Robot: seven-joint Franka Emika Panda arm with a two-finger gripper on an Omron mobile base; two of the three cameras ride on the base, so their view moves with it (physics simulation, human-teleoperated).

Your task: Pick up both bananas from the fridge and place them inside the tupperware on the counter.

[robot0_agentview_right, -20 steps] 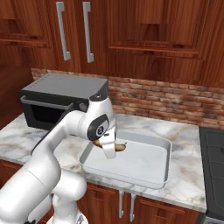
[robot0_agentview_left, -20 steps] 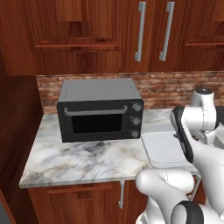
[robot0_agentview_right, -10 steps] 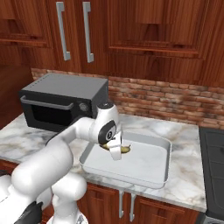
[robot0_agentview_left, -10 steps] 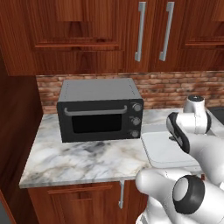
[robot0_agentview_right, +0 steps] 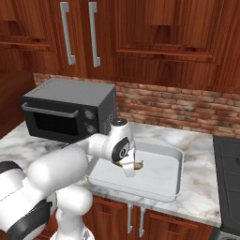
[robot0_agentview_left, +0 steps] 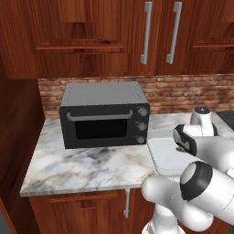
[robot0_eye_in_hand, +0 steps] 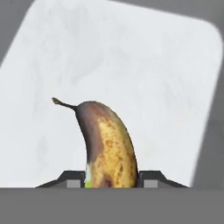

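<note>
Table [robot0_agentview_right: 197, 197]: white-grey veined marble over reddish-brown cabinets. Black microwave [robot0_agentview_right: 70, 112] stands on it at the left, against the brick wall. Pale tray [robot0_agentview_right: 173, 180] lies flat just right of the microwave, near the front edge.

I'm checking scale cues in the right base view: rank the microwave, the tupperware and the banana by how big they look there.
1. microwave and tupperware: similar spread, too close to rank.
2. banana, by far the smallest, held in the gripper over the tupperware.
</note>
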